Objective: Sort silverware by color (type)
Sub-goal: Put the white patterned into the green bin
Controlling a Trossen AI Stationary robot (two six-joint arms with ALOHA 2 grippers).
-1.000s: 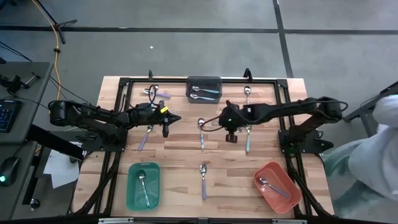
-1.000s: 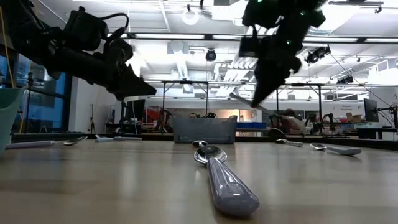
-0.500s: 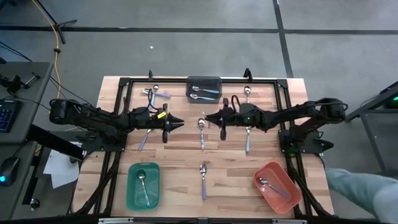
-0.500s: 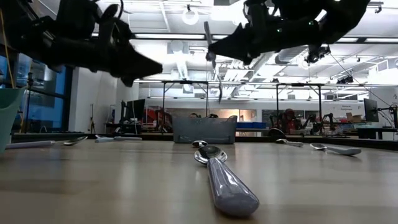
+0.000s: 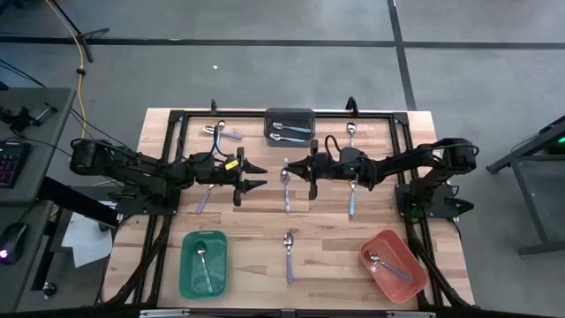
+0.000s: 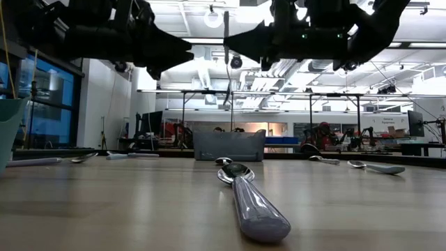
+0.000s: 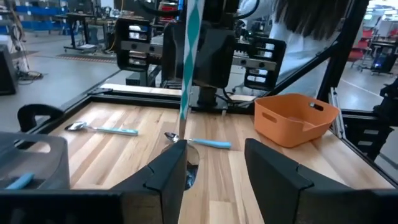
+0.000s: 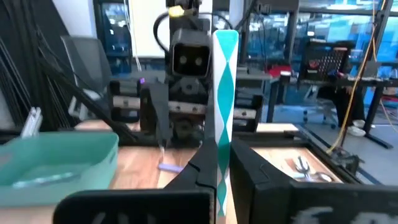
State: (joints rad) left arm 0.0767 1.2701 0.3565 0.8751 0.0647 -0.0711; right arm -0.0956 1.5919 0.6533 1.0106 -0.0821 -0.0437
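My right gripper point(image 5: 291, 167) points level toward the table's left above the table's middle. It is shut on a spoon with a light blue handle point(image 6: 226, 77), which stands upright point(image 8: 224, 87). My left gripper point(image 5: 262, 176) faces it from the left, level and open point(image 7: 214, 168), just short of the spoon point(image 7: 188, 68) and touching nothing. Other silverware lies flat on the wood: lavender-handled spoons point(image 5: 286, 190) point(image 5: 289, 256) point(image 5: 205, 196), a light blue one point(image 5: 351, 199) and a silver one point(image 5: 350, 132). My right gripper pinches the middle of the spoon's light blue handle point(image 8: 221, 168) between its two fingers. The fingers come level from the table's right and lie across the handle. The spoon hangs upright, bowl end down point(image 6: 226, 104), clear of the table.
A dark grey bin point(image 5: 270, 115) at the far middle holds two spoons. A green bin point(image 5: 185, 265) at the near left and a red bin point(image 5: 413, 265) at the near right hold one spoon each. More spoons lie at the far left point(image 5: 221, 132). A black frame edges the table.
My right gripper has tipped up from pointing down to pointing level toward the left. The spoon it holds has swung from a slant to upright, higher above the table. My left gripper has risen a little toward the spoon and has opened.
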